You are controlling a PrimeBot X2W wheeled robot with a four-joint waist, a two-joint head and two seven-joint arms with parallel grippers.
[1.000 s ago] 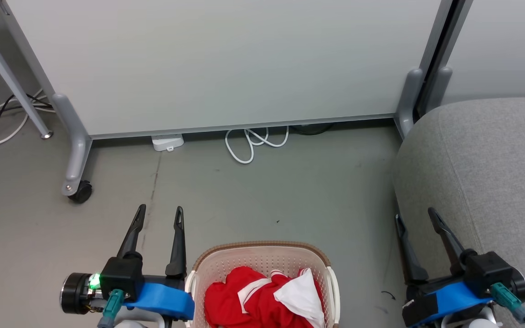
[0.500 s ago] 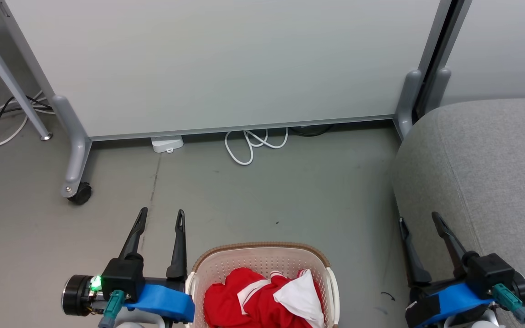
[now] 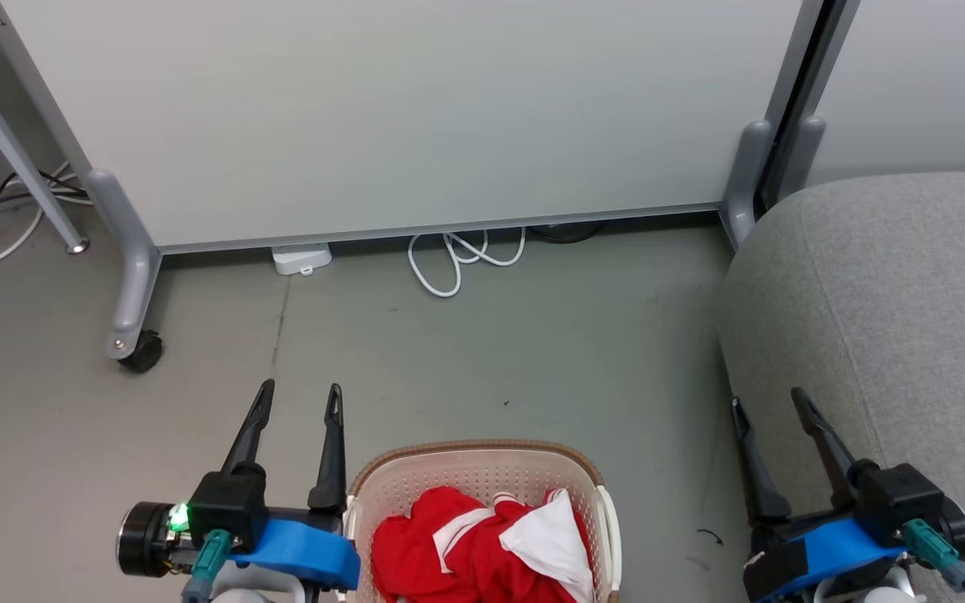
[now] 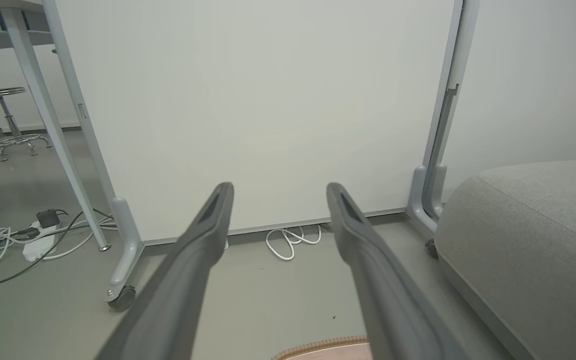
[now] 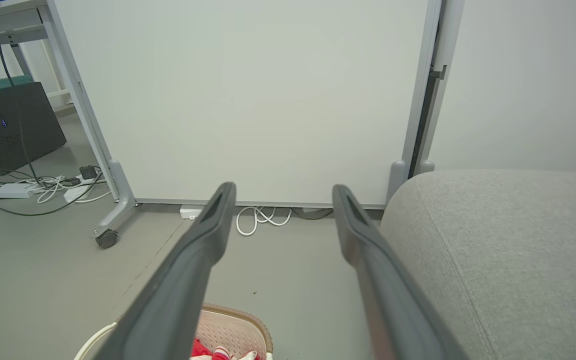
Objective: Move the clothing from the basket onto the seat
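I see the clothing (image 3: 466, 557) bunched in the basket (image 3: 482, 450): bright red, white stripe trim, white lining folded on top. My left gripper (image 3: 301, 387) and right gripper (image 3: 766, 397) flank it, fingers spread wide, empty, the right one near the seat (image 3: 893, 293).

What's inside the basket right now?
Bunched red clothing with white trim and lining lies in the basket. The basket's bottom and anything beneath the fabric are covered.
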